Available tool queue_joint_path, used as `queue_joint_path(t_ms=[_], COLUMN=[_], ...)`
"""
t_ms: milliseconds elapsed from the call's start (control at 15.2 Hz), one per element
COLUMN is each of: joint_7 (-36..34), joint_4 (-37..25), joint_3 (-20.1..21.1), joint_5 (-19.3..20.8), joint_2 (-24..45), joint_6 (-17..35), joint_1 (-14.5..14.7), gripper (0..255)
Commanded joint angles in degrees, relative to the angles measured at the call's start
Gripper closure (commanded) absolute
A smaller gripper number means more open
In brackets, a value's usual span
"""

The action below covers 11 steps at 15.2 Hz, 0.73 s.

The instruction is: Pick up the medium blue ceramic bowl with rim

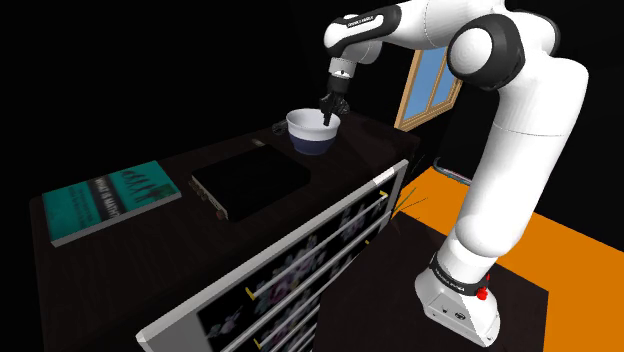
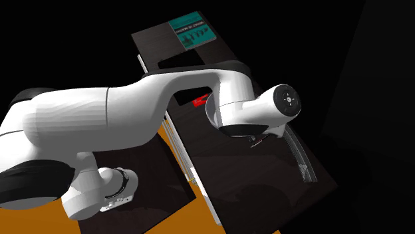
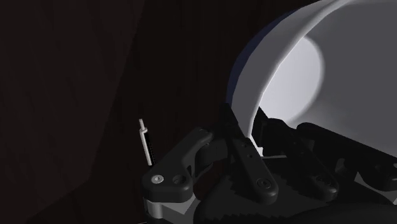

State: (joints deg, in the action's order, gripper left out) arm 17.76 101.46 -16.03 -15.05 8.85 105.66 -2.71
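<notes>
1. Shoulder view: the white arm rises from its stand at the lower right, bends at the top right and stretches left across the top of the frame.
2. Its wrist points steeply down, putting the black claw on the right-hand rim of the bowl.
3. That bowl, dark blue outside and white inside, sits at the far end of the dark surface, just above the frame's centre.
4. Wrist view: the claw is clamped on the bowl's wall, one finger against the blue outside, the other inside the white hollow.
5. A flat black box lies near the bowl; a teal book lies well apart, at the left.
</notes>
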Motion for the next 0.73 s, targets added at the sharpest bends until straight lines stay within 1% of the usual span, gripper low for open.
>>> queue_joint_path(t_ms=[0, 660], joint_7=[-0.03, -1.62], joint_4=[-0.01, -6.7], joint_3=[0.01, -0.17], joint_5=[0.0, 0.62], joint_2=[-0.07, -0.82], joint_6=[-0.03, -7.28], joint_1=[0.01, -0.18], gripper=[255, 255])
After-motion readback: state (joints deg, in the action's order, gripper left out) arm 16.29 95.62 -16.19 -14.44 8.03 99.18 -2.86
